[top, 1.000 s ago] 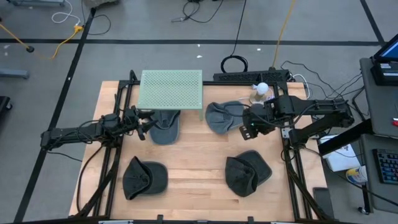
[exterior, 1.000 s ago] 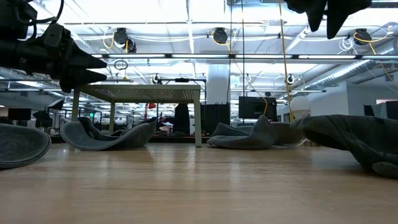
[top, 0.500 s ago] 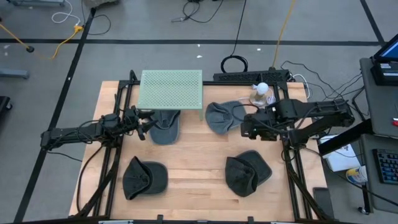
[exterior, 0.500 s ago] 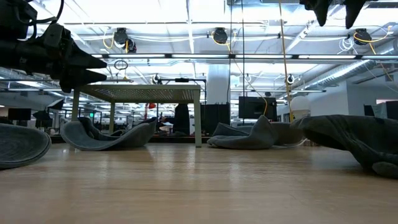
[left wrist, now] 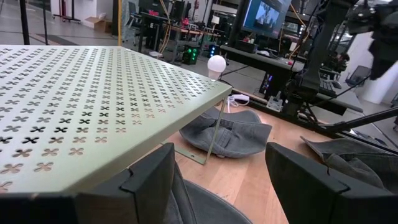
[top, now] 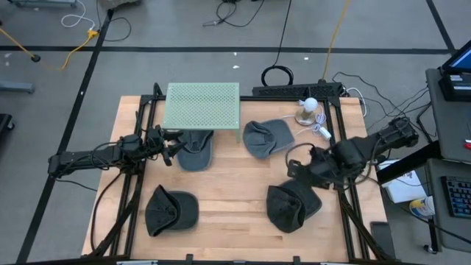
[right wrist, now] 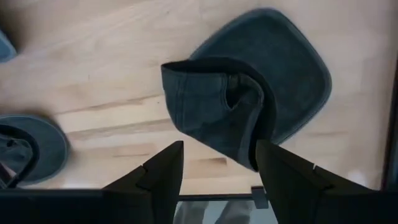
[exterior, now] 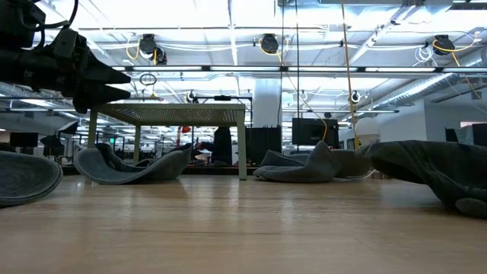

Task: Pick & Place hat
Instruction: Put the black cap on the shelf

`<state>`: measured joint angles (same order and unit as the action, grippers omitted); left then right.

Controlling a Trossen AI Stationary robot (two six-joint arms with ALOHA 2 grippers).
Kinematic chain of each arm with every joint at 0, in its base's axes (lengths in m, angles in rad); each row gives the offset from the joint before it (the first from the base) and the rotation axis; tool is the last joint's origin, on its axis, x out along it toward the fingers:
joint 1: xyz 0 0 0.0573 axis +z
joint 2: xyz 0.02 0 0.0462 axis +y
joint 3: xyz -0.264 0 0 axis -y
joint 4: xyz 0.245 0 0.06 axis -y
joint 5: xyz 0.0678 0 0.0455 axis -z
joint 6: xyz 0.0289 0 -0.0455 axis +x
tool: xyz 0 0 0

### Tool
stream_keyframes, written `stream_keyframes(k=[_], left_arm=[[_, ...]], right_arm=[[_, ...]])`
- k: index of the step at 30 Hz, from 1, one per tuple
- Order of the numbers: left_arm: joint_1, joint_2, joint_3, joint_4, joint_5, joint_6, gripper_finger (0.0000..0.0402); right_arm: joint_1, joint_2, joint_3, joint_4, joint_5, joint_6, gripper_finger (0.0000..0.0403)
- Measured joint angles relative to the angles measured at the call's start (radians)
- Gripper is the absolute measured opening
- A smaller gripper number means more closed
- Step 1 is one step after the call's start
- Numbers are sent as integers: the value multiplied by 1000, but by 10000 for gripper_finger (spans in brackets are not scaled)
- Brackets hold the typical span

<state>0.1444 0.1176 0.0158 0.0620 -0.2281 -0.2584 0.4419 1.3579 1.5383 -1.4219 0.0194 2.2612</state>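
- Grey floor [top: 184, 29] with dark tape lines; black and yellow cables [top: 335, 29] trail across it.
- Wooden tabletop [top: 228, 184] in a black frame.
- Low view: bright ceiling lights [exterior: 228, 30], pipes, a white column [exterior: 266, 103], a dark monitor [exterior: 313, 131].
- Desk with keyboard [top: 456, 195] at the right edge.

4 hats lie on the table [top: 235, 206]. Hat 1 [top: 196, 151] sits partly under the rack [top: 203, 105]; hat 2 [top: 266, 138] lies right of it. Hat 3 [top: 171, 210] is front left, hat 4 [top: 292, 205] front right.
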Motion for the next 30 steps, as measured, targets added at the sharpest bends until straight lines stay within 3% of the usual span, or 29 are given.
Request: stream_keyframes(k=[4,10,24,30], left_arm=[[0,0,0,0,0,0,257],[0,0,0,0,0,0,257],[0,0,0,0,0,0,257],[0,0,0,0,0,0,257]], right_arm=[[83,13,0,3,-5,100,189],[176,20,0,25,-44,111,187],[276,19,0,-37,-46,107,181],[328,19,0,-45,-47,-28,180]])
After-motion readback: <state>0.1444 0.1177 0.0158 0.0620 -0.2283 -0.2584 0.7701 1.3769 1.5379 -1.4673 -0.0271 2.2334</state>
